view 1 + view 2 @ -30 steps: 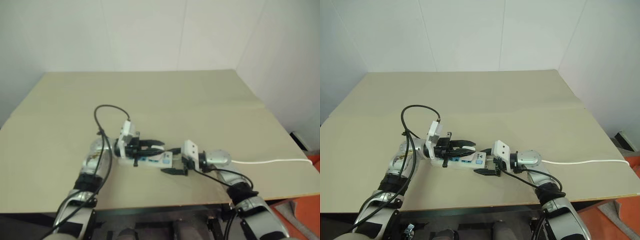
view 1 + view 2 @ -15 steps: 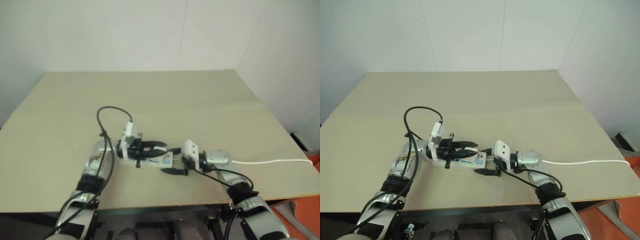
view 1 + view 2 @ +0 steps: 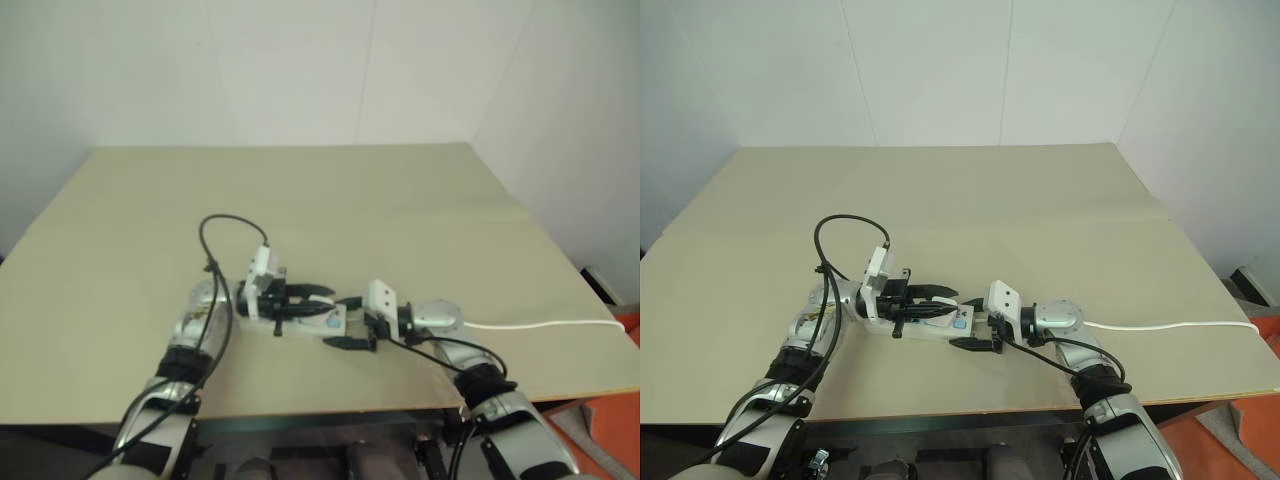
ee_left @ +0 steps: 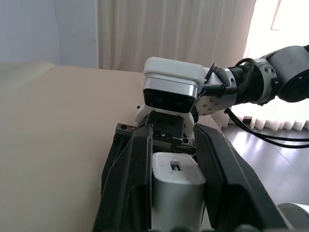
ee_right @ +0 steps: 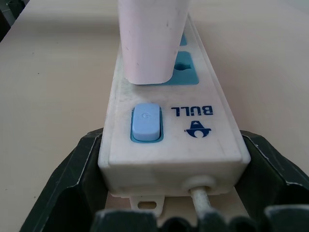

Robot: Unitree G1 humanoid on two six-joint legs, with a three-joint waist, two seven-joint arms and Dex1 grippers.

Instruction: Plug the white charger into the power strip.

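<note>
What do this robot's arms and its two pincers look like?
Both arms are silvery metal with black bands. Loose black cables loop along them. Each ends in two black fingers: left gripper, right gripper. A white boxy camera sits on each wrist.

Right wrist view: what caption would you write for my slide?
White charger standing on the power strip, whose cable end sits between the right gripper's black fingers.
</note>
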